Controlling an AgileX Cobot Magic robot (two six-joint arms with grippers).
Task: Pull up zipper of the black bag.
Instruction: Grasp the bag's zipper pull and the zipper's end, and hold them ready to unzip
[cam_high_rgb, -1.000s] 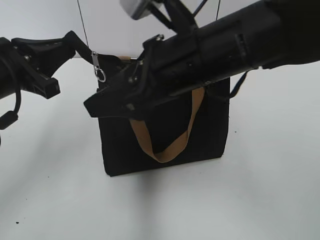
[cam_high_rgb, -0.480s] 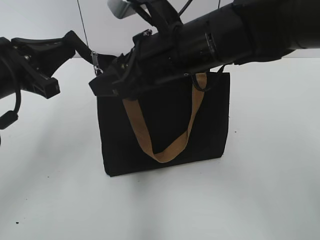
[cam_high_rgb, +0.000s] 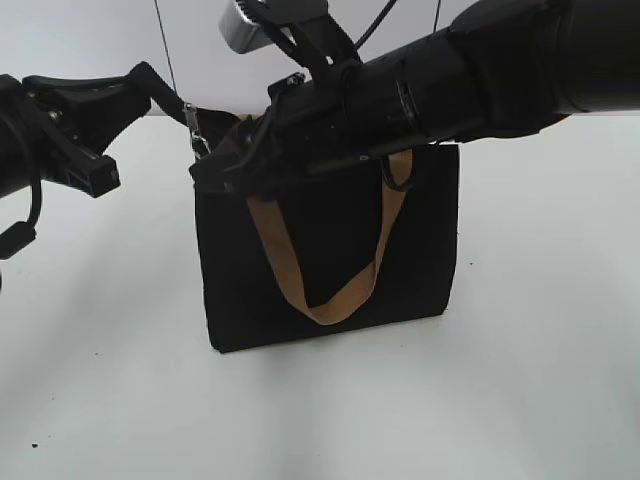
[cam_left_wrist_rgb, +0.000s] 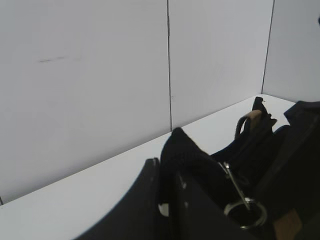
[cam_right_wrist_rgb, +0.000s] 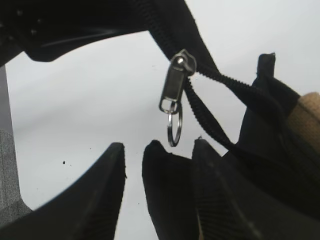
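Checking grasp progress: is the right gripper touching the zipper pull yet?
Apart. The right wrist view shows the pull hanging free above the open right gripper.

White table (cam_high_rgb: 520, 380), panelled grey wall (cam_left_wrist_rgb: 90, 75).

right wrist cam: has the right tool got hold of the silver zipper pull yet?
No, the silver metal zipper pull with its ring hangs free above the open right tool, touching neither finger.

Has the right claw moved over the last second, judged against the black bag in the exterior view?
Yes. The right claw has risen from across the black bag's front to its top left corner, close to the zipper pull.
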